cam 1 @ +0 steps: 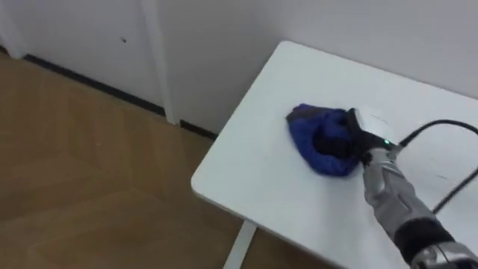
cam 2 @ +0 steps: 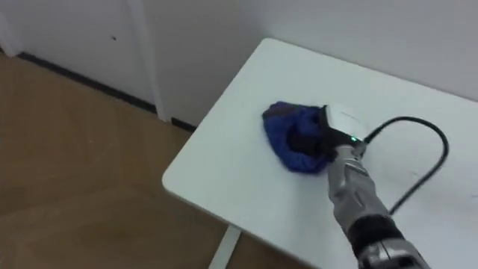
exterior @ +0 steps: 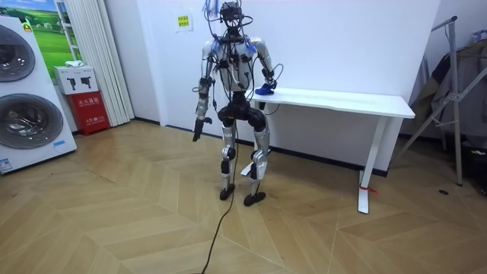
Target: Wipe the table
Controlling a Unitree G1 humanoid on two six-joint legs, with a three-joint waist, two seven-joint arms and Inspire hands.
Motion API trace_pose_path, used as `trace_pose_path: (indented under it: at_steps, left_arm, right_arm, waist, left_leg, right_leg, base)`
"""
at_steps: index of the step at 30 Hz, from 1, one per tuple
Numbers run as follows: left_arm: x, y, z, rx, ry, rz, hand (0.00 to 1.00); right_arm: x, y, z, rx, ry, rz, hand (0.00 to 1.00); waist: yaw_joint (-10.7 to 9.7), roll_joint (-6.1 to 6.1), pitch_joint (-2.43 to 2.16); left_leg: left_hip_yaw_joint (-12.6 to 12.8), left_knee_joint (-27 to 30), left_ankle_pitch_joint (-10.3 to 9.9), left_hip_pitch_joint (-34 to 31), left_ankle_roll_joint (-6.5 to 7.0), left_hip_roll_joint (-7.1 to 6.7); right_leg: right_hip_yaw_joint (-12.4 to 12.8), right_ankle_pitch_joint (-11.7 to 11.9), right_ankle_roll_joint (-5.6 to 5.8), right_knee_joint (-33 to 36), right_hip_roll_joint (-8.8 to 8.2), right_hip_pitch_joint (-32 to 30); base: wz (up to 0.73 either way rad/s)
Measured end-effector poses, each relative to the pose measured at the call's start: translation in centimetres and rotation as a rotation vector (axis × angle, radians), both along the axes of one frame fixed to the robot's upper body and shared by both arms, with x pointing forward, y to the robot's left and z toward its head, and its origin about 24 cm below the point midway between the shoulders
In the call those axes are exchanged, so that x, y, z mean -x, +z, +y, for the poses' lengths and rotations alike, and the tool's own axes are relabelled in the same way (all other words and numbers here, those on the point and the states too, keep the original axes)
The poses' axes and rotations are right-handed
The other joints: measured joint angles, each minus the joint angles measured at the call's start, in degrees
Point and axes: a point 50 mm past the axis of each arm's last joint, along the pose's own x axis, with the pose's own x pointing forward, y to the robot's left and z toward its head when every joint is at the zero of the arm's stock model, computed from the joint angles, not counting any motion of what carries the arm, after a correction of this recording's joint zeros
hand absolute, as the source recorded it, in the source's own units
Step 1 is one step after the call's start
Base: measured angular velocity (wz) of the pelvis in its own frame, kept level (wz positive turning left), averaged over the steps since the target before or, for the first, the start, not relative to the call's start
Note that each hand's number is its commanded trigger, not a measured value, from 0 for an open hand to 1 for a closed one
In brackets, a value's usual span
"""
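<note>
Right hand [cam 1: 349,138] bears down on the bunched blue cloth [cam 1: 308,133], fingers curled into it, near the white table [cam 1: 254,175] at its left end. The bare top likely stretches rightward. The left hand [exterior: 197,131] hangs idle.

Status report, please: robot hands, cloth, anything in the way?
Right robot hand clutching blue cloth near table corner. Left robot hand hanging at side. Nothing in the cloth's way.
</note>
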Motion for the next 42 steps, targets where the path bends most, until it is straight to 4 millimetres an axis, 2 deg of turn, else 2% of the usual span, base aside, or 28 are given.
trace_pose_path:
  at_steps: [2, 3, 5, 6, 7, 8, 9, 10, 11, 12, 13, 14, 15, 16, 17, 18, 19, 20, 21, 22, 23, 25, 27, 29, 31, 35, 38, 42]
  left_arm:
    - [-1.1, 1.1, 2.3, -0.071, -0.021, -0.027, 0.0]
    - [-1.2, 1.4, 2.8, -0.088, -0.024, -0.028, 0.0]
    - [-1.2, 2.6, 4.9, -0.159, -0.028, -0.028, 0.0]
    - [-1.1, 2.9, 5.4, -0.173, -0.017, -0.033, 0.0]
    - [-0.5, 3.1, 5.7, -0.186, 0.009, -0.034, 0.0]
    - [0.0, 2.8, 5.4, -0.178, 0.016, -0.028, 0.0]
    - [0.3, 2.6, 5.0, -0.166, 0.022, -0.025, 0.0]
    - [0.6, 2.3, 4.4, -0.15, 0.024, -0.028, 0.0]
    - [1.1, 1.9, 3.6, -0.128, 0.031, -0.025, 0.0]
    - [1.4, 1.6, 3.0, -0.114, 0.035, -0.02, 0.0]
    - [1.6, 1.2, 2.2, -0.091, 0.043, -0.017, 0.0]
    - [1.7, 1.0, 1.7, -0.075, 0.053, -0.019, 0.0]
    - [1.7, 0.8, 1.4, -0.065, 0.058, -0.019, 0.0]
    - [1.8, 0.5, 0.6, -0.045, 0.064, -0.019, 0.0]
    - [1.7, 0.1, 0.0, -0.026, 0.068, -0.017, 0.0]
    - [1.8, 0.0, -0.3, -0.018, 0.066, -0.013, 0.0]
    - [2.3, -0.2, -0.7, -0.005, 0.069, 0.001, 0.0]
    - [2.5, -0.4, -1.0, 0.009, 0.088, 0.002, 0.0]
    - [2.8, -0.4, -1.1, 0.012, 0.098, 0.009, 0.0]
    - [3.0, -0.4, -1.1, 0.017, 0.121, 0.012, 0.0]
    - [3.0, -0.4, -1.1, 0.019, 0.133, 0.009, 0.0]
    - [2.5, -0.4, -1.2, 0.025, 0.124, -0.005, 0.0]
    - [2.9, -0.3, -1.0, 0.017, 0.132, 0.01, 0.0]
    - [3.5, 0.0, -0.5, 0.002, 0.161, 0.022, 0.0]
    - [3.8, 0.0, -0.5, 0.001, 0.178, 0.024, 0.0]
    - [3.8, 0.2, 0.0, -0.016, 0.18, 0.014, 0.0]
    - [3.9, 0.3, 0.2, -0.02, 0.171, 0.004, 0.0]
    - [3.3, 0.3, 0.2, -0.015, 0.165, -0.018, 0.0]
  right_arm:
    - [2.2, -1.2, -1.5, -0.05, -0.085, -0.019, 1.0]
    - [2.8, -1.6, -1.9, -0.057, -0.107, -0.014, 1.0]
    - [5.8, -2.6, -4.2, -0.05, -0.195, 0.017, 1.0]
    - [6.4, -2.7, -4.7, -0.04, -0.208, 0.028, 1.0]
    - [7.5, -2.7, -6.0, -0.008, -0.223, 0.049, 1.0]
    - [8.4, -2.5, -7.5, 0.024, -0.245, 0.064, 1.0]
    - [8.9, -2.3, -8.3, 0.038, -0.264, 0.069, 1.0]
    - [9.5, -1.8, -9.5, 0.057, -0.291, 0.07, 1.0]
    - [10.2, -1.5, -10.5, 0.077, -0.322, 0.08, 1.0]
    - [10.6, -1.4, -11.0, 0.087, -0.344, 0.086, 1.0]
    - [10.8, -1.2, -11.4, 0.096, -0.372, 0.09, 1.0]
    - [10.5, -1.1, -11.3, 0.085, -0.369, 0.095, 1.0]
    - [10.1, -1.0, -11.3, 0.077, -0.361, 0.097, 1.0]
    - [9.0, -0.5, -10.9, 0.071, -0.329, 0.091, 1.0]
    - [7.7, 0.2, -10.1, 0.078, -0.277, 0.082, 1.0]
    - [6.8, 0.5, -9.6, 0.091, -0.243, 0.08, 1.0]
    - [4.8, 1.4, -8.4, 0.13, -0.166, 0.06, 1.0]
    - [2.5, 2.4, -6.5, 0.16, -0.07, 0.028, 1.0]
    - [1.4, 2.9, -5.5, 0.172, -0.02, 0.013, 1.0]
    - [-0.5, 4.0, -3.2, 0.188, 0.072, -0.033, 1.0]
    - [-1.5, 4.7, -1.9, 0.197, 0.122, -0.067, 1.0]
    - [-2.1, 5.0, -1.3, 0.197, 0.147, -0.083, 1.0]
    - [-2.0, 4.9, -1.3, 0.197, 0.145, -0.077, 1.0]
    - [-0.9, 3.6, -2.5, 0.181, 0.089, -0.034, 1.0]
    - [0.8, 2.5, -3.7, 0.139, 0.021, -0.047, 1.0]
    - [5.2, 0.3, -7.1, 0.109, -0.165, -0.019, 1.0]
    - [7.8, -0.5, -9.0, 0.116, -0.249, 0.032, 1.0]
    - [7.7, -0.5, -9.1, 0.109, -0.28, 0.053, 1.0]
  waist:
    - [-2.0, -1.08, -0.61]
    - [-2.9, -1.23, -0.71]
    - [-5.2, -2.59, -1.36]
    - [-5.4, -2.94, -1.58]
    - [-6.2, -2.87, -2.1]
    - [-6.8, -1.93, -2.54]
    - [-7.0, -1.45, -2.57]
    - [-8.3, -1.63, -2.47]
    - [-10.4, -1.78, -2.25]
    - [-11.1, -1.64, -2.17]
    - [-11.8, -1.68, -2.02]
    - [-12.1, -2.1, -1.58]
    - [-12.1, -2.11, -1.52]
    - [-11.4, -1.42, -1.25]
    - [-10.2, -0.93, -0.74]
    - [-9.9, -0.7, -0.6]
    - [-8.5, -0.39, -0.29]
    - [-6.6, 0.57, 0.0]
    - [-6.0, 0.85, -0.12]
    - [-5.8, 1.91, -0.33]
    - [-5.8, 1.76, -0.31]
    - [-4.4, 1.86, -0.54]
    - [-4.2, 1.68, -0.6]
    - [-4.5, 0.85, -0.71]
    - [-6.6, 0.53, -0.69]
    - [-9.5, -0.77, -1.13]
    - [-9.5, -0.62, -1.21]
    - [-9.1, -0.33, -1.19]
  left_leg:
    - [-0.8, 2.2, -0.2, -1.8, -2.7, 3.69]
    - [-1.5, 2.9, -0.3, -2.1, -3.51, 4.65]
    - [-2.6, 4.7, -0.2, -2.6, -7.44, 8.63]
    - [-2.5, 5.0, -0.2, -2.3, -8.53, 9.69]
    - [-2.7, 5.3, 0.0, -1.7, -10.32, 11.77]
    - [-2.7, 4.5, 0.6, -1.0, -10.64, 14.33]
    - [-2.7, 3.7, 1.3, -0.6, -10.22, 15.44]
    - [-2.7, 1.3, 3.6, 0.0, -7.04, 16.0]
    - [-2.6, -1.2, 6.2, 0.5, -6.45, 15.97]
    - [-2.3, -1.4, 6.8, 0.6, -7.27, 15.66]
    - [-1.4, -1.1, 7.0, 0.6, -7.64, 14.26]
    - [-1.2, -0.1, 6.8, 0.5, -7.47, 11.98]
    - [-1.1, 0.7, 6.1, 0.3, -7.12, 10.8]
    - [-0.2, 2.2, 4.3, 0.2, -6.81, 8.49]
    - [0.1, 2.5, 2.6, 0.0, -5.23, 5.6]
    - [-0.1, 2.4, 2.1, -0.3, -4.45, 3.97]
    - [-0.6, 1.4, 1.4, -0.6, -3.21, 0.84]
    - [-2.6, 0.6, 1.1, -0.5, -1.57, -1.83]
    - [-3.8, 0.1, 1.2, -0.5, -1.31, -2.5]
    - [-4.9, -0.8, 1.5, -0.6, -1.28, -2.79]
    - [-5.3, -2.4, 2.5, -0.7, -1.11, -3.41]
    - [-5.5, -4.5, 3.6, 0.2, -0.99, -4.26]
    - [-6.7, -6.1, 4.1, 0.5, -0.75, -5.11]
    - [-7.8, -6.8, 4.1, 0.7, -0.69, -5.71]
    - [-9.8, -6.8, 4.1, 0.8, -0.7, -5.85]
    - [-9.9, -6.7, 3.8, 2.0, -0.36, -6.42]
    - [-9.8, -5.9, 1.8, 3.7, 0.11, -6.37]
    - [-9.2, -3.4, 0.4, 3.4, 0.74, -6.43]
  right_leg:
    - [-0.1, 5.5, 0.44, -8.6, -1.36, 2.8]
    - [-0.4, 7.1, 0.63, -11.1, -1.21, 3.9]
    - [-0.9, 13.1, 1.4, -17.6, 1.56, 6.0]
    - [-1.2, 14.1, 1.45, -17.7, 2.47, 5.8]
    - [-2.5, 10.3, 5.47, -16.0, 4.05, 5.7]
    - [-3.0, 5.6, 6.53, -13.3, 6.17, 4.6]
    - [-3.6, 4.2, 5.97, -11.3, 6.83, 3.7]
    - [-4.4, 0.9, 3.44, -8.2, 7.15, 1.9]
    - [-4.8, -0.8, 2.23, -7.2, 8.05, 1.4]
    - [-4.8, -1.2, 1.56, -7.3, 8.77, 1.4]
    - [-4.6, -1.5, 0.12, -7.7, 9.73, 1.0]
    - [-4.3, -1.6, -1.41, -8.1, 10.08, 0.9]
    - [-4.0, -1.4, -2.29, -8.8, 10.15, 0.9]
    - [-3.3, -0.6, -3.77, -10.4, 11.24, 1.0]
    - [-2.5, 0.1, -5.01, -11.3, 11.89, 0.8]
    - [-2.2, 0.4, -5.46, -11.6, 12.1, 0.5]
    - [-0.3, 1.1, -6.51, -12.2, 12.88, -0.1]
    - [1.3, 1.9, -7.47, -12.9, 13.76, -1.0]
    - [1.6, 2.5, -7.34, -13.5, 14.19, -1.3]
    - [1.9, 3.4, -6.91, -14.8, 15.31, -1.5]
    - [3.0, 3.6, -6.85, -15.6, 15.71, -2.2]
    - [4.8, 3.7, -6.66, -16.3, 15.95, -2.8]
    - [5.1, 3.7, -5.45, -16.7, 15.79, -2.4]
    - [4.1, 4.4, -0.61, -17.6, 15.11, -1.0]
    - [1.3, 4.2, -0.17, -17.8, 14.8, 0.8]
    - [-2.5, 3.5, 0.91, -19.8, 14.08, 5.2]
    - [-3.1, 3.4, 1.02, -19.0, 13.82, 7.5]
    - [-2.9, 3.8, 1.57, -18.5, 13.55, 8.0]
  base:
    - [0.46]
    - [0.54]
    - [0.24]
    - [-0.19]
    - [-0.39]
    - [-0.39]
    - [-0.32]
    - [0.04]
    - [0.15]
    - [0.11]
    - [-0.12]
    - [-0.22]
    - [-0.38]
    - [-0.61]
    - [-0.66]
    - [-0.76]
    - [-0.95]
    - [-1.07]
    - [-0.89]
    - [-0.27]
    - [0.0]
    - [0.21]
    - [0.33]
    - [0.34]
    - [0.62]
    - [0.52]
    - [0.06]
    - [-0.12]
